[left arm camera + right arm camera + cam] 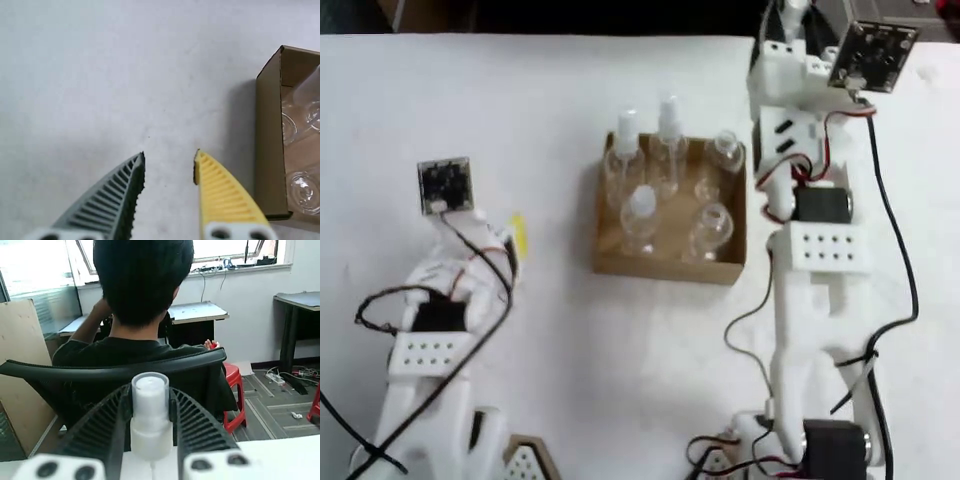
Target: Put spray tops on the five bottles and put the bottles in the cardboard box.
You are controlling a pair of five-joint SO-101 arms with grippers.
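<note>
The cardboard box [670, 265] sits mid-table with several clear bottles upright in it. Three wear white spray tops: two at the back left [624, 160] [668, 148] and one at the front left [640, 212]. The back right bottle [725, 158] and the front right bottle [710, 228] have bare necks. My right gripper [150, 396] is raised off the table, shut on a white spray top [150, 420] held upright. My left gripper [169, 161] hovers open over bare table left of the box [270, 150], nothing between its grey and yellow fingers [220, 195].
The right arm's white body [810, 250] stands close beside the box's right wall, with black and red cables [895, 220] trailing along it. The left arm [440, 320] sits at the front left. White table surface [520, 90] lies open behind and left of the box.
</note>
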